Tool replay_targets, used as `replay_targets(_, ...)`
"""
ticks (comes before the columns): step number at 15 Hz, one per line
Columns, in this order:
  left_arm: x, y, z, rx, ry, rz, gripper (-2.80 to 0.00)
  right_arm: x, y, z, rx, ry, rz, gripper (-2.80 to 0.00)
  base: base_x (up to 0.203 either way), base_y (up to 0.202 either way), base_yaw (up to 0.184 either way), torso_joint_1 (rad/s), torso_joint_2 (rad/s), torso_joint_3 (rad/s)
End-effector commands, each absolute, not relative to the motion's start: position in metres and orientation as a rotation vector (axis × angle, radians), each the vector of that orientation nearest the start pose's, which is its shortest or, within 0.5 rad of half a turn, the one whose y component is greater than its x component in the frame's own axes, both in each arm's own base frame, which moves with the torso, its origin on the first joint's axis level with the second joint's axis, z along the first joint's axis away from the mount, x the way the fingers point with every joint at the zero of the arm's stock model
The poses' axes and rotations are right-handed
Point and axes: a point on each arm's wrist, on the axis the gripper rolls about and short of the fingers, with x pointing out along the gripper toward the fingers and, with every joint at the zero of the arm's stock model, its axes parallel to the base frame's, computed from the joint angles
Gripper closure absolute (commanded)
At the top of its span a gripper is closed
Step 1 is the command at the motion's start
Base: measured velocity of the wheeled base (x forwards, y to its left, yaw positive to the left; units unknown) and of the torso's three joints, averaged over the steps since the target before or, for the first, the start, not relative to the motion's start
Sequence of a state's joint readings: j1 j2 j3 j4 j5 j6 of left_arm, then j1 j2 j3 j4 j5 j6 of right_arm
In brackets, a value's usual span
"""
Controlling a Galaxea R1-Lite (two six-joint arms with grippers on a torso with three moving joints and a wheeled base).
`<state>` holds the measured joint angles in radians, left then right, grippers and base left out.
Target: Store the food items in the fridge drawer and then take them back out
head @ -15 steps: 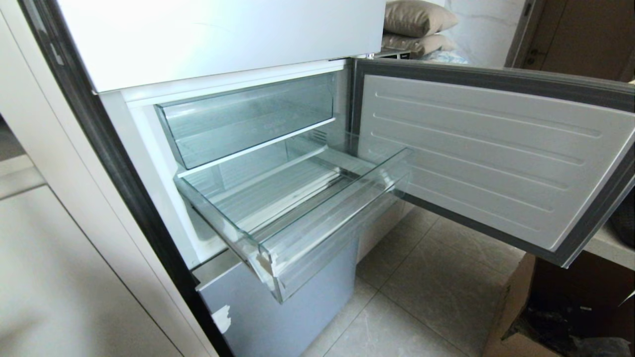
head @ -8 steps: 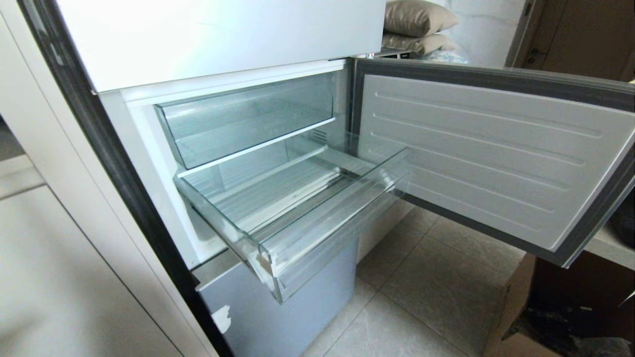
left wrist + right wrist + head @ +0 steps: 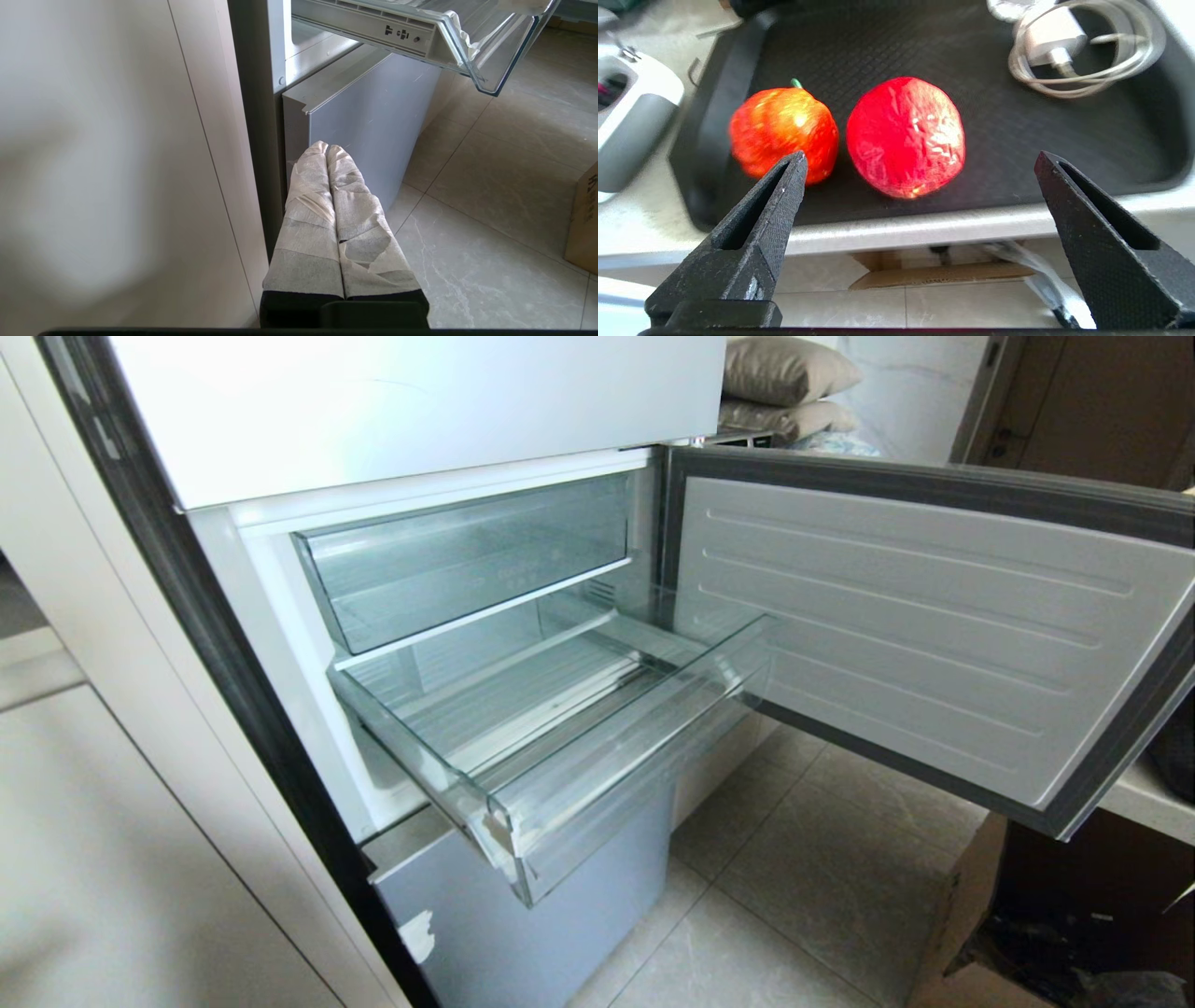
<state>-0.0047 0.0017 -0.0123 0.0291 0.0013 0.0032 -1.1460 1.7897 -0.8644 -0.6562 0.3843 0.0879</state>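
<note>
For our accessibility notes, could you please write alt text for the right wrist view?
The right tool, open wide, faces two glossy fruits on a black tray: an orange-red fruit beside a deeper red fruit. A coiled white charger cable lies at the tray's far end.

Lying side by side on tray (image 3: 1064, 140), near its front edge: two food items (image 3: 906, 137); coiled charger cable (image 3: 1083, 46) toward back corner.

Home kitchen — open fridge (image 3: 448, 448), tiled floor (image 3: 822, 877), pillows (image 3: 784, 369).
</note>
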Motion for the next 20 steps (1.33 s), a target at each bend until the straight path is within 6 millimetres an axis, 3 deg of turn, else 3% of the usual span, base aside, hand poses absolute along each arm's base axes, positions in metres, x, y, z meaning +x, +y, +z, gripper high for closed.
replay_targets(1,-0.024,0.000,0.076,0.003,0.018,-0.003,0.00,0.134,-0.285,0.186,0.244,0.131,-0.775,-2.80,0.000,0.000,0.000,0.000,0.00,0.000)
replay_targets(5,-0.024,0.000,0.076,0.003,0.018,-0.003,0.00,0.148,-0.314,0.158,0.248,0.142,-0.767,-2.80,0.000,0.000,0.000,0.000,0.00,0.000)
replay_targets(11,-0.024,0.000,0.076,0.003,0.018,-0.003,0.00,0.192,-0.370,0.110,0.231,0.169,-0.725,-2.80,0.000,0.000,0.000,0.000,0.00,0.000)
replay_targets(18,-0.024,0.000,0.076,0.003,0.018,-0.003,0.00,0.204,-0.375,0.092,0.228,0.202,-0.701,-2.80,0.000,0.000,0.000,0.000,0.00,0.000)
replay_targets(19,-0.024,0.000,0.076,0.003,0.018,-0.003,0.00,0.204,-0.375,0.093,0.225,0.199,-0.700,0.00,0.000,0.000,0.000,0.000,0.00,0.000)
replay_targets(20,-0.024,0.000,0.076,0.003,0.018,-0.003,0.00,0.205,-0.375,0.094,0.225,0.199,-0.699,0.00,0.000,0.000,0.000,0.000,0.00,0.000)
